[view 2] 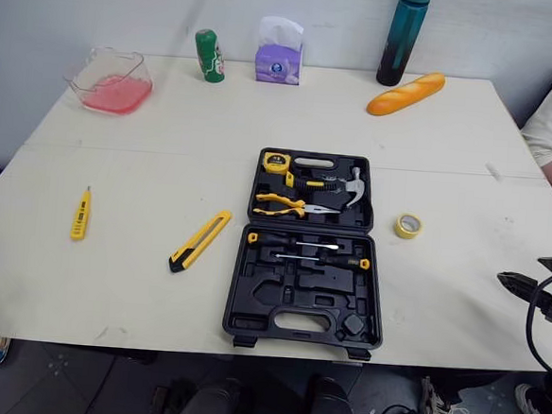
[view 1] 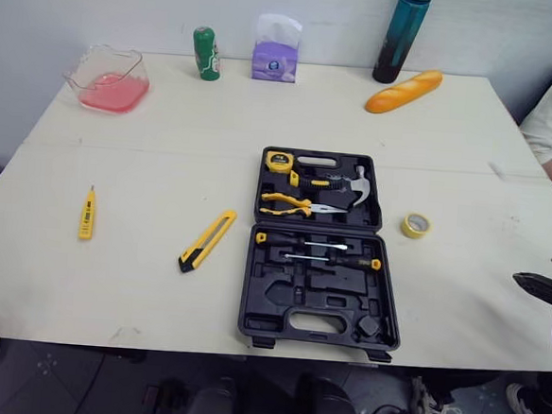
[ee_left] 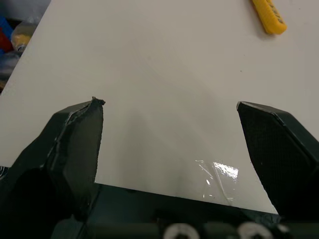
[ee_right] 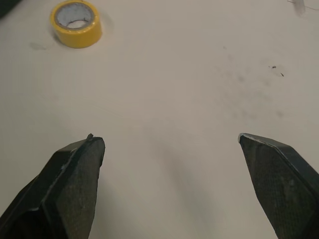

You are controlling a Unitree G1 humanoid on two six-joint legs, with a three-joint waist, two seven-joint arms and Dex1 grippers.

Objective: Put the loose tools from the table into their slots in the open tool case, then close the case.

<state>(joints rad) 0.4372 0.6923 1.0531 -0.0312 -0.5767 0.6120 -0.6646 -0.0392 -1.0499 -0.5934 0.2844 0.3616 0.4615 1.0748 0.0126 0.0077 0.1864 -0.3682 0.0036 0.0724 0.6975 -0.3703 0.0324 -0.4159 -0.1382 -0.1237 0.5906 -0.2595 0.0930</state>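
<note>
Left gripper spread wide, holding nothing, over bare tabletop at near left. Its wrist view catches the end of the yellow tester pen. Right gripper also spread and empty, near right, with the yellow tape roll just beyond. Head views add the utility knife, left of the open black tool case lying flat at centre. Pliers, hammer and tape measure in far half, two screwdrivers in near half.

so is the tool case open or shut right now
Open. The tool case lies spread flat, both halves face up, pliers and hammer in the far half, some near-half slots empty.
</note>
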